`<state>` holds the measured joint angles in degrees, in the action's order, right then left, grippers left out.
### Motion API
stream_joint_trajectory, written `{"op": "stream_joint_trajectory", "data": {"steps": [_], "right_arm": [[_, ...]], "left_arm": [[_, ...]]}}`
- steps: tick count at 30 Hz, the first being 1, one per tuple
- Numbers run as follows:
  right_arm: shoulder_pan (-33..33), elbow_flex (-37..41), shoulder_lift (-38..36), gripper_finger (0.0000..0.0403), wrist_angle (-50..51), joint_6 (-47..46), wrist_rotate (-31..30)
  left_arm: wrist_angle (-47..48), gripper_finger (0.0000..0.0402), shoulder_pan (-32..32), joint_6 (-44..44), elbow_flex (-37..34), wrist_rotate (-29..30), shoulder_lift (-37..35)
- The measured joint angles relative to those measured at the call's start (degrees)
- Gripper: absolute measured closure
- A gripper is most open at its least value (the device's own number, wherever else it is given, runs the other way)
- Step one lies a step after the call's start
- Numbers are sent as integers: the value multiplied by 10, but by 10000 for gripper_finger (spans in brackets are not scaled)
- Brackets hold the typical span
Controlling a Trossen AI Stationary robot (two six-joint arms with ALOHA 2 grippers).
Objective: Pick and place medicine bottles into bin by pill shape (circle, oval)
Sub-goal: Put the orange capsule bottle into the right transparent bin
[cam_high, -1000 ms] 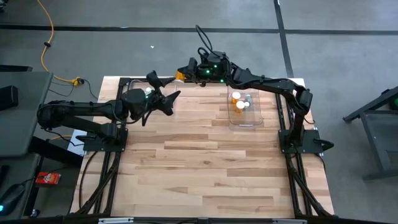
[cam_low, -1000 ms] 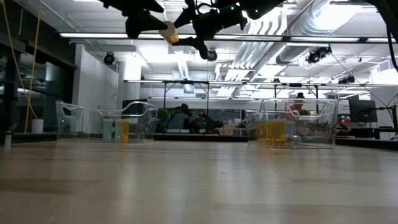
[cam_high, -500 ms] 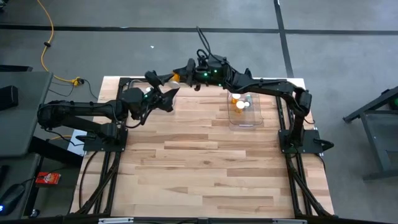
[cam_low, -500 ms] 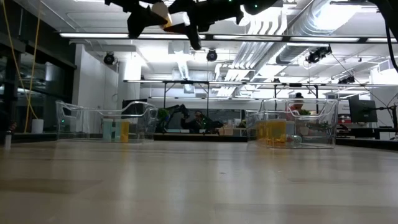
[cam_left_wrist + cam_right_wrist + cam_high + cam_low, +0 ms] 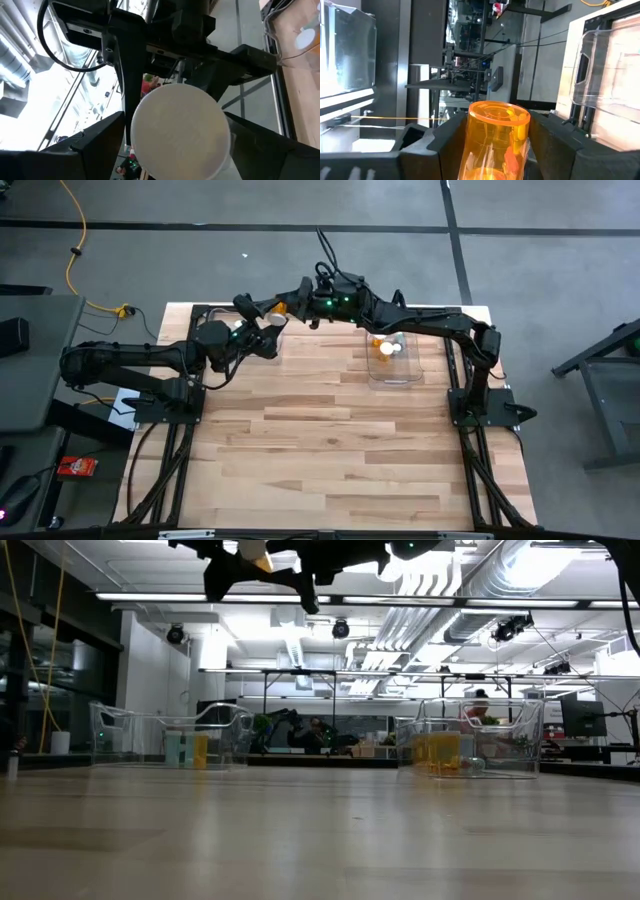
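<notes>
An orange medicine bottle [image 5: 280, 308] with a white cap [image 5: 177, 130] is held high above the table's far left part; it also shows at the top of the low view [image 5: 256, 552]. My right gripper [image 5: 287, 307] is shut on its orange body [image 5: 495, 145]. My left gripper [image 5: 262, 324] is open and faces the cap end, one finger on either side of the cap; I cannot tell whether they touch it. Several more capped bottles lie in the clear bin [image 5: 393, 370] at the far right. My right gripper pinches the bottle's orange body [image 5: 492, 150] between its two fingers, which lie across the bottle and come level from the table's right. The bottle is lifted clear, its bare base [image 5: 498, 112] away from my left gripper and its cap toward it.
Two clear bins stand at the table's far side in the low view, one on the left [image 5: 170, 740] and one on the right [image 5: 470, 745], both holding orange bottles. The near wooden tabletop [image 5: 330, 450] lies bare of objects.
My right gripper has carried the orange bottle toward the table's left and a little up. My left gripper has barely moved, and the cap now sits between its open fingers.
</notes>
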<state>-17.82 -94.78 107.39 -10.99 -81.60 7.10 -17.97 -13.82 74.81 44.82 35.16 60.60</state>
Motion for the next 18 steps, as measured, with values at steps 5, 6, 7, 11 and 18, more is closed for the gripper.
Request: {"op": "stream_joint_trajectory", "data": {"steps": [5, 6, 7, 11, 18], "right_arm": [[0, 0, 0, 206, 1, 1, -4], [-1, 0, 0, 206, 1, 2, -9], [-1, 0, 0, 206, 1, 1, -12], [-2, 0, 0, 206, 0, 2, -26], [-2, 0, 0, 206, -2, 2, -7]], "left_arm": [[1, 87, 10, 14, 0, -1, 0], [0, 87, 14, 15, 0, -1, 0], [0, 87, 19, 15, 0, 0, 0], [-1, 87, 30, 25, 0, 20, 0], [-4, 109, 34, 45, 0, 61, 0]]}}
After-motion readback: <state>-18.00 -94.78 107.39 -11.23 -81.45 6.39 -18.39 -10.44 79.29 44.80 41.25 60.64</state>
